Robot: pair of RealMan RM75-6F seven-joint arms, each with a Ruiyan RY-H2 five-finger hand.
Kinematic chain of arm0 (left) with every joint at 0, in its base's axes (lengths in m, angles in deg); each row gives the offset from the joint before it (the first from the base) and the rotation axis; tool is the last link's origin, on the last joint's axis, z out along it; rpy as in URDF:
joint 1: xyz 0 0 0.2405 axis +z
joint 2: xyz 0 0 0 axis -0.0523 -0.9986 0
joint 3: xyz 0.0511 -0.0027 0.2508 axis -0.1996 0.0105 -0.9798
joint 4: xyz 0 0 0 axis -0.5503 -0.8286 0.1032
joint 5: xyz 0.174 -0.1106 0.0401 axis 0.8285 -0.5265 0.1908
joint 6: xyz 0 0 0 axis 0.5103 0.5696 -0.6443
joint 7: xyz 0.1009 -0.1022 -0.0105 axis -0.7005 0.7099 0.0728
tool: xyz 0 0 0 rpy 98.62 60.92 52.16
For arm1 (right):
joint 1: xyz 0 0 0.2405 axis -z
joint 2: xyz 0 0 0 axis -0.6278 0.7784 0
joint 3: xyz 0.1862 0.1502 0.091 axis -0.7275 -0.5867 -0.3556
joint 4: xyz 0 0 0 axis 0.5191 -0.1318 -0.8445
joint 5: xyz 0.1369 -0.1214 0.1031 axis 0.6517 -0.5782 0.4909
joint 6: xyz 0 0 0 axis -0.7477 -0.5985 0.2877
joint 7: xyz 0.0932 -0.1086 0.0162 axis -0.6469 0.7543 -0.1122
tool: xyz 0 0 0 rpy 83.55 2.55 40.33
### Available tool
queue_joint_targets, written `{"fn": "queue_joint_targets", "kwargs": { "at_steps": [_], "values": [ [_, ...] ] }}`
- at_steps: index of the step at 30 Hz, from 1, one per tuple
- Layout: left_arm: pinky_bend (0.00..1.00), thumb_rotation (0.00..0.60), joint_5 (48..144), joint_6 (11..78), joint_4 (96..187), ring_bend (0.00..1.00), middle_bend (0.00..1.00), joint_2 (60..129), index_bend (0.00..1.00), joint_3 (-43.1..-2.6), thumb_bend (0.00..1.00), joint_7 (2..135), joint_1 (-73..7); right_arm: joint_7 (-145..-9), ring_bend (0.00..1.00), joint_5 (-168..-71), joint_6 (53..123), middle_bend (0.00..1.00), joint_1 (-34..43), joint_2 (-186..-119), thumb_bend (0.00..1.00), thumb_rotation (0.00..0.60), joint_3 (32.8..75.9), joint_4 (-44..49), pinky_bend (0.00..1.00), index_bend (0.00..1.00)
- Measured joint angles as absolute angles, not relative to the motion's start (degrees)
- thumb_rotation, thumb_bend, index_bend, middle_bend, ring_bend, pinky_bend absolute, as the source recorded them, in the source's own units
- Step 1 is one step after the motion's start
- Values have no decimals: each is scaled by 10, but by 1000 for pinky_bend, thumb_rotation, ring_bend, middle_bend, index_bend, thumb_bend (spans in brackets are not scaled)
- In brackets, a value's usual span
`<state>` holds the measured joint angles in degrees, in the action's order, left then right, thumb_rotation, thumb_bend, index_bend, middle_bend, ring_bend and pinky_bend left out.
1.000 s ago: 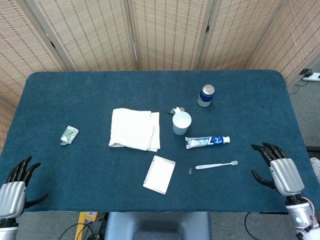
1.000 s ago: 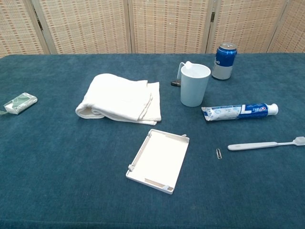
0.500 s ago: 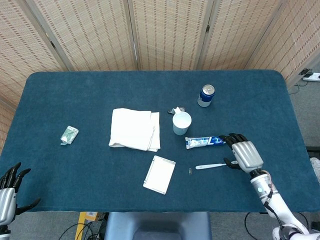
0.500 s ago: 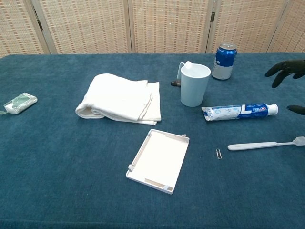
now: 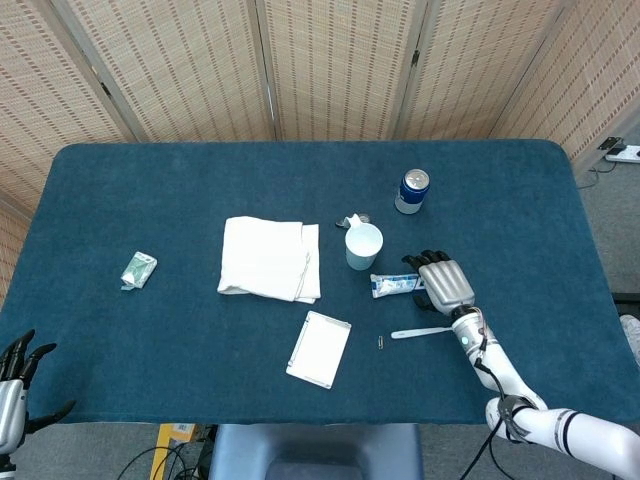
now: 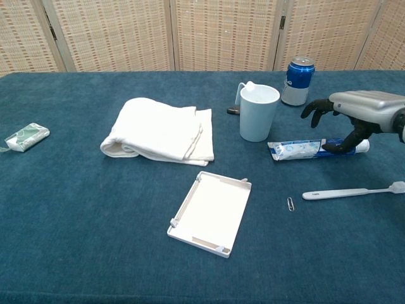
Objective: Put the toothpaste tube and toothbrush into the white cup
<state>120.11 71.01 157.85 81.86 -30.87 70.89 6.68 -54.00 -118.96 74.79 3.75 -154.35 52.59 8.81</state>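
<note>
Here the right hand (image 6: 354, 114) hovers over the cap end of the white-and-blue toothpaste tube (image 6: 304, 149), fingers spread and holding nothing, thumb low beside the tube, apparently set to close on it. The tube lies flat on the dark blue table (image 5: 150, 190), just beside the white plastic cup (image 6: 259, 113). The white toothbrush (image 6: 351, 192) lies nearer the table's front edge. The left hand (image 5: 15, 385) waits spread at the corner.
</note>
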Motion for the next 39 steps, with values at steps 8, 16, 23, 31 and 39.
{"fn": "queue_joint_targets", "kwargs": {
  "at_steps": [8, 16, 23, 31, 39],
  "values": [
    [147, 600, 1196, 709, 1575, 23, 54, 819, 259, -308, 135, 711, 71, -481, 145, -1159, 738, 285, 9, -1581, 288, 600, 541, 51, 201, 259],
    [147, 600, 1194, 709, 1568, 23, 54, 823, 272, -306, 136, 717, 72, -448, 145, -1143, 740, 303, -12, -1616, 299, 600, 551, 17, 201, 304],
    [147, 600, 1189, 707, 1555, 23, 54, 826, 274, -305, 135, 730, 75, -424, 145, -1140, 756, 328, -21, -1636, 305, 600, 558, 3, 201, 335],
    [147, 600, 1188, 704, 1542, 23, 54, 831, 280, -304, 135, 739, 76, -408, 145, -1137, 769, 371, -26, -1649, 319, 600, 560, -9, 201, 386],
    [147, 600, 1187, 705, 1533, 23, 54, 834, 287, -304, 135, 749, 80, -407, 194, -1149, 786, 448, -26, -1662, 347, 600, 564, -21, 201, 489]
  ]
}}
